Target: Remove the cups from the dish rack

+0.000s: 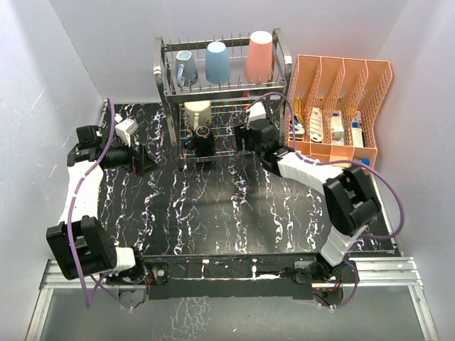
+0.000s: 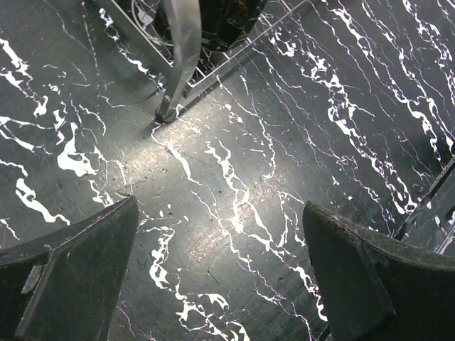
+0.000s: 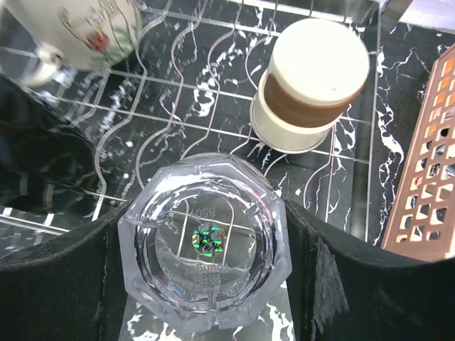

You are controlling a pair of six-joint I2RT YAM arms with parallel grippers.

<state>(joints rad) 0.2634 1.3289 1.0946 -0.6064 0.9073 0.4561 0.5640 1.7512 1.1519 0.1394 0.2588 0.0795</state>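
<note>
The silver wire dish rack stands at the back. Its top tier holds a grey-blue mug, a light-blue tumbler and a salmon-pink tumbler. The lower tier holds a cream cup, a dark mug and a brown-banded cream cup. My right gripper reaches into the lower tier and is shut on an upturned clear glass, a finger pressed on each side. My left gripper is open and empty over the table, by the rack's front-left leg.
An orange slotted organizer with small boxes stands right of the rack, close to my right wrist; it also shows in the right wrist view. A flowered cup sits at the upper left. The black marbled table spreads in front.
</note>
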